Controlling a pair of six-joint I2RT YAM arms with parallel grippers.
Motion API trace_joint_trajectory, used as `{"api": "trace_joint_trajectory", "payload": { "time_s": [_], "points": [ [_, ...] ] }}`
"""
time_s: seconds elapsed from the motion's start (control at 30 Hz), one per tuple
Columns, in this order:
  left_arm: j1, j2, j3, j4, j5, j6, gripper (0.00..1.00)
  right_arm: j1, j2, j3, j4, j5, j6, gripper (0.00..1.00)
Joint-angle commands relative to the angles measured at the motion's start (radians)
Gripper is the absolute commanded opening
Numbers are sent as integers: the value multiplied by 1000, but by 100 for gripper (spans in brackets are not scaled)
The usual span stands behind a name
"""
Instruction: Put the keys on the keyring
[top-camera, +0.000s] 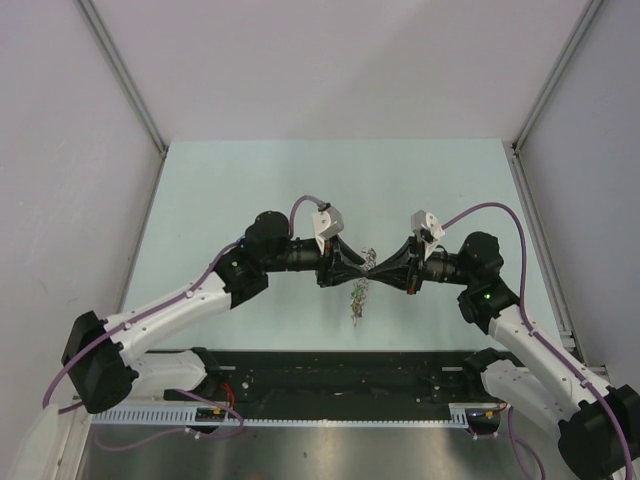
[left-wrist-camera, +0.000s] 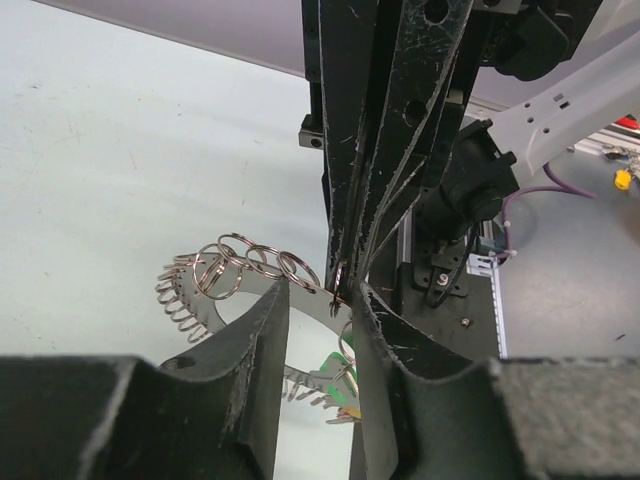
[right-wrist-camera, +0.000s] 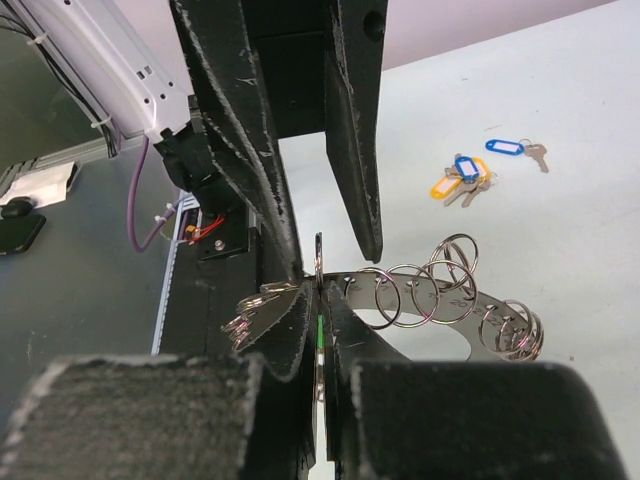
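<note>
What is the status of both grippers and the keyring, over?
Right gripper shut on keyring. Left gripper astride it, jaws apart, grip unclear. Loose keys on table, untouched. No obstacle seen.

Tabletop (top-camera: 250, 180) is a pale mint colour, pretty plain, boxed in by off-white wall panels (top-camera: 60, 150) on the left, right and back. Silver aluminium posts (top-camera: 125, 75) run along the back corners where the panels meet, one on each side. Along the near edge there's a long black base plate (top-camera: 340, 375). Just in front of that sits a white slotted cable duct (top-camera: 330, 412), and closest to the camera is a brushed metal sheet (top-camera: 330, 455).
</note>
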Motion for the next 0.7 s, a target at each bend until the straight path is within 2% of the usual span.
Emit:
{"api": "trace_joint_trajectory", "payload": {
  "time_s": [0.0,0.1,0.2,0.23,0.3,0.37,0.47,0.5,0.6,0.63,0.67],
  "points": [
    [1,13,56,19,33,33,34,3,-12,40,42,-19,-8,0],
    [-1,18,62,-4,45,47,29,3,-17,40,39,-15,-10,0],
    [1,15,64,-25,43,61,19,3,-17,40,40,-14,-10,0],
    [1,10,64,-35,42,65,10,1,-15,40,40,-14,-10,0],
    [-1,5,67,-45,37,75,0,1,-15,41,39,-14,-8,0],
    [1,-7,72,-68,39,93,0,1,-18,41,37,-8,-4,0],
    [1,-25,87,-120,28,131,0,-6,-37,40,30,-3,-2,14],
    [1,-31,91,-140,19,162,0,-8,-52,40,21,1,-5,25],
    [1,-53,111,-229,5,219,0,-12,-72,55,-45,30,-52,38],
    [1,-58,121,-246,-3,237,0,-11,-84,69,-67,43,-69,48],
    [1,-70,124,-262,-3,258,0,-11,-89,72,-100,56,-85,53]
  ]
}}
